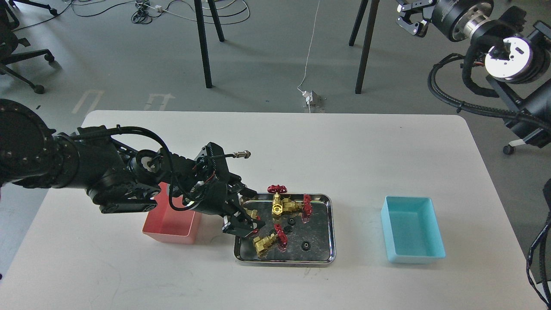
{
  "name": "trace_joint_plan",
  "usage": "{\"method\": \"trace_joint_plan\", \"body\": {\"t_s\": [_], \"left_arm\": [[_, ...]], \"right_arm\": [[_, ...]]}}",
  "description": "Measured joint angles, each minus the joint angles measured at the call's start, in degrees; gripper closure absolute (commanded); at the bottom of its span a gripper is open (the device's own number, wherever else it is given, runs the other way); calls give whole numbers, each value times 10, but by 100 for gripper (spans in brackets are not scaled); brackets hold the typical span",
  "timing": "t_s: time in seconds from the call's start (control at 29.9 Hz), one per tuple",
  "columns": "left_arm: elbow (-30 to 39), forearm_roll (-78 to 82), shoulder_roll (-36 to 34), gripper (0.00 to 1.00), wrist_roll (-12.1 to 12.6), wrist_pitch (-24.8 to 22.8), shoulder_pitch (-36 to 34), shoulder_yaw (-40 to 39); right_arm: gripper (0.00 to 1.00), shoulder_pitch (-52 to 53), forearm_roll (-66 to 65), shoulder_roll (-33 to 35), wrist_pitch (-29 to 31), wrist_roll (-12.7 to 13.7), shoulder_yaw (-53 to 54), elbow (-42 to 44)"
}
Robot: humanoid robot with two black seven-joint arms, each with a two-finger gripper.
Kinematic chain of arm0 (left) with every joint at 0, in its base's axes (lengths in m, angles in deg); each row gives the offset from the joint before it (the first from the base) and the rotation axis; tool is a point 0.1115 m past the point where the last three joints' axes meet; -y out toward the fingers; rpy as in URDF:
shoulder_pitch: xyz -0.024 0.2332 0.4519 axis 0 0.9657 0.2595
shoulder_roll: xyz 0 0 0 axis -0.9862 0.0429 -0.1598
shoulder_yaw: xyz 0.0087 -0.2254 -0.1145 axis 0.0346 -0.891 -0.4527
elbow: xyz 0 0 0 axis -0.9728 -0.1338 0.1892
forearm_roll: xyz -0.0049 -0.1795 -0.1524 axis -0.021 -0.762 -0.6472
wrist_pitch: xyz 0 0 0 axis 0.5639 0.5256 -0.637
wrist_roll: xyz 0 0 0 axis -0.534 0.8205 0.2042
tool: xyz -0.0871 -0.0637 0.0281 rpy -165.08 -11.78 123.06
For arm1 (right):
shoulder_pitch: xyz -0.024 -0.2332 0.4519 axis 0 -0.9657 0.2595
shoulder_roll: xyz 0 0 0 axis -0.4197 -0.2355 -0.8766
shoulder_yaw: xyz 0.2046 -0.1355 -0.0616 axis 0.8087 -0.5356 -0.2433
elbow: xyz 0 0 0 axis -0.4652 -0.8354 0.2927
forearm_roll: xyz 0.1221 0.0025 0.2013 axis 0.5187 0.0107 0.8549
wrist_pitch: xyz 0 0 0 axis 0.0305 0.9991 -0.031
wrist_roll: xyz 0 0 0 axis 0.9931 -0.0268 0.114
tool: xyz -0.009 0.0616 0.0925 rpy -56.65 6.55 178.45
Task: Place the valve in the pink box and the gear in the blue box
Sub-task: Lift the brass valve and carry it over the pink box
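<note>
A white tabletop fills most of the frame, with a steel tray at lower centre, a pink box to its left and a blue box well apart to its right. The left arm comes in from the left edge, passes over the pink box and hides part of it. The left claw reaches down over the tray's left edge, its dark fingers on either side of a brass valve lying there; they seem closed on it, though the view is too dark to be sure of contact. Other valves lie in the tray: two in a cluster at its upper middle, their red handwheels toward the upper edge and the right, and one at lower left, tilted. Small black gears sit among them, one near the middle and one toward the lower right. Both boxes look empty. The right claw hangs at the upper right corner of the frame, above the floor and far from the tabletop; its fingers stand apart, holding nothing.
</note>
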Motion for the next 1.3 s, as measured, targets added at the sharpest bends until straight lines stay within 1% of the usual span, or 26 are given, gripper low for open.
{"method": "trace_joint_plan", "body": {"t_s": [0.13,0.23,0.33,0.4,0.47,0.54,0.64,0.74,0.9,1.0,1.1,1.24,1.3], "left_arm": [[-16,0,6,32,0,0,15,3],[-25,0,10,37,0,0,21,7],[-28,1,11,45,0,0,24,9],[-28,7,11,57,0,0,25,9],[-28,16,9,65,0,1,25,8],[-28,25,7,78,0,1,25,6],[-28,29,5,90,0,2,25,4],[-28,29,2,93,0,2,22,1],[-19,28,-15,93,0,18,13,-24],[14,27,-58,93,0,19,-13,-56],[63,27,-114,93,0,15,-44,-80],[114,29,-203,92,0,13,-86,-83],[125,43,-244,92,0,13,-93,-78]], "right_arm": [[1,-6,0,0,0,0,0,0],[1,-9,0,-1,0,0,0,0],[1,-9,0,-2,0,0,0,0],[1,-10,0,-3,0,0,0,0],[1,-13,0,-3,0,0,0,0],[1,-15,0,-3,0,-1,0,0],[1,-19,0,-3,0,-1,1,0],[1,-23,0,-3,0,-1,2,0],[1,-24,0,-2,0,-1,5,0],[1,-24,0,-2,0,-1,6,1],[1,-24,0,-2,0,-1,7,1],[1,-23,0,-4,-1,-2,8,4],[1,-23,0,-4,-1,-3,9,5]]}}
